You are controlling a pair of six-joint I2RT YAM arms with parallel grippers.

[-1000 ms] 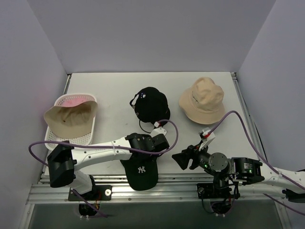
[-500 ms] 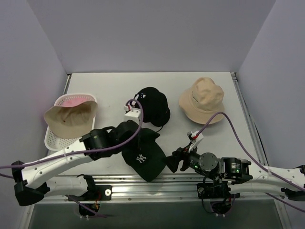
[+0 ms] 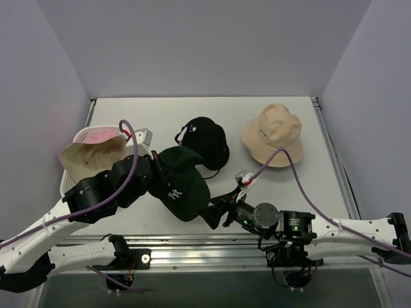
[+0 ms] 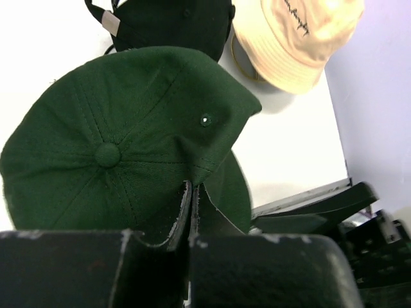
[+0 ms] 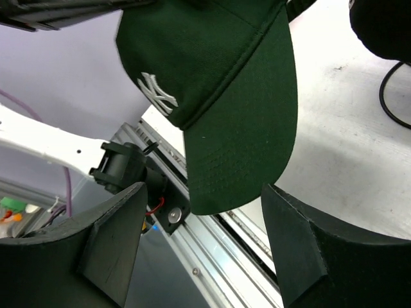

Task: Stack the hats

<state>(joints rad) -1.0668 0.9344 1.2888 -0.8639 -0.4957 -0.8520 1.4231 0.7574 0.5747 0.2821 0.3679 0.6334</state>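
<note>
Black hat [image 3: 205, 141] just behind green cap [image 3: 180, 184]

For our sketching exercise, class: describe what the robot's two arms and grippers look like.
Both the left arm and right arm have white links joined by chunky black round joints. A purple cable loops along each. Small green lights glow near the right wrist. The left gripper and right gripper have matte black flat fingers, the left pair scuffed.
</note>
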